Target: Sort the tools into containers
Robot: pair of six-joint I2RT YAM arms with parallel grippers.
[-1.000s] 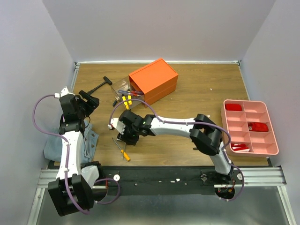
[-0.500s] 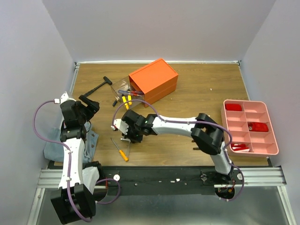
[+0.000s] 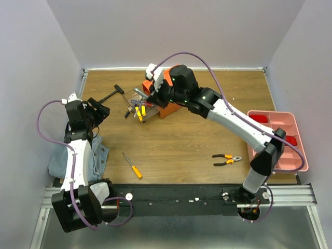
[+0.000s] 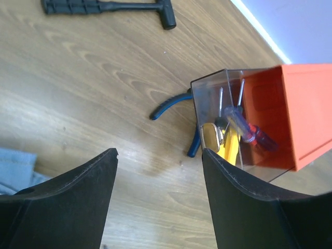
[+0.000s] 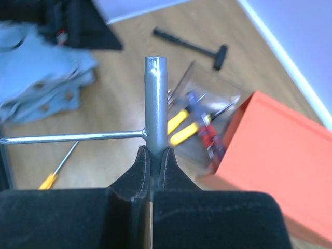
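The left gripper [image 4: 159, 154] is released, its jaws spread above the wood table [image 4: 78, 83] near the grey-blue cloth [image 4: 13, 166]. The right gripper [image 5: 152, 154] is clenched on the silver T-shaped wrench [image 5: 155, 98], held above the clear plastic drawer [image 5: 194, 78] of the bright orange rectangular box [image 5: 270, 150]. The wrench's thick stem points straight out from the jaws, and its thin rod branches leftward in the wrist view.

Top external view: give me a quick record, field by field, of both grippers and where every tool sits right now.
right gripper: shut on silver T-wrench, near the clear drawer
left gripper: open, empty
clear drawer: pulled out of orange box, screwdrivers inside
on table: black T-handle tool, blue-handled pliers, loose screwdriver, orange-handled pliers
pink tray: table's right edge, red items inside
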